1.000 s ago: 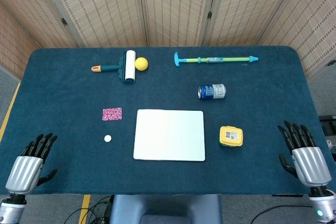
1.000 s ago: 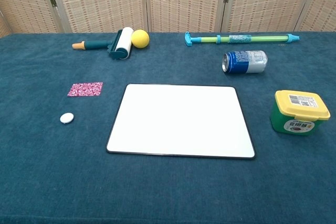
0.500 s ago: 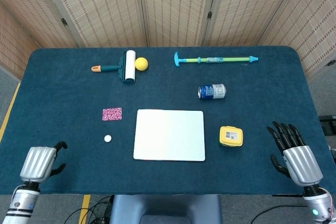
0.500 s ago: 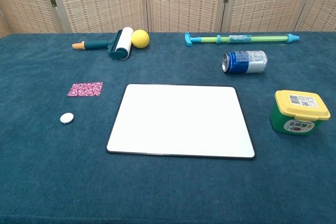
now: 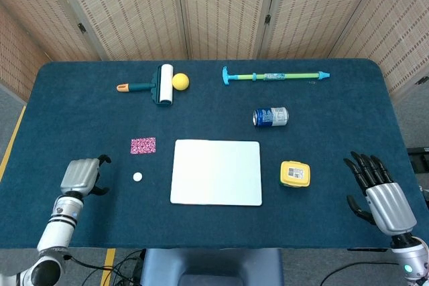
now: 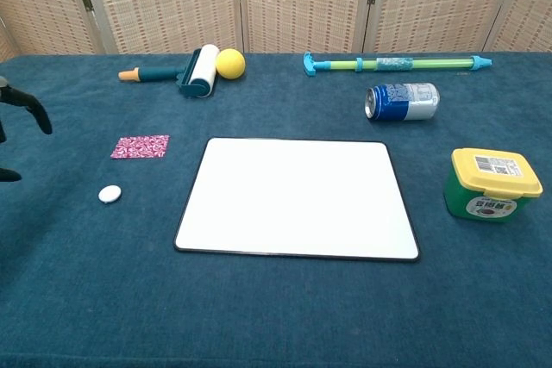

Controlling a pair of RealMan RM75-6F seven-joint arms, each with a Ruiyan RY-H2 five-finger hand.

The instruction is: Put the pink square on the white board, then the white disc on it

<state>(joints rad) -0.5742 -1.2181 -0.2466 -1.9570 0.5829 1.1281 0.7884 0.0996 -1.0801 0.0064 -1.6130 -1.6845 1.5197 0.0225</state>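
The pink patterned square [image 5: 143,145] [image 6: 140,146] lies flat on the blue cloth, just left of the white board [image 5: 216,172] [image 6: 297,197]. The small white disc [image 5: 137,177] [image 6: 109,194] sits a little nearer than the square, also left of the board. My left hand [image 5: 84,177] hovers left of the disc and apart from it, with its dark fingers [image 6: 24,101] apart and bent forward, holding nothing. My right hand [image 5: 377,193] is at the table's near right corner, fingers spread and empty. The board's surface is bare.
A lint roller [image 5: 157,85] and a yellow ball [image 5: 179,81] lie at the back left. A long green-blue pump toy [image 5: 275,75] lies at the back right. A drink can [image 5: 270,116] lies on its side behind a yellow-lidded green tub [image 5: 295,173], right of the board.
My left hand has moved forward and to the right, toward the disc, and its fingers now show at the chest view's left edge. The right hand shifted slightly. No object moved.
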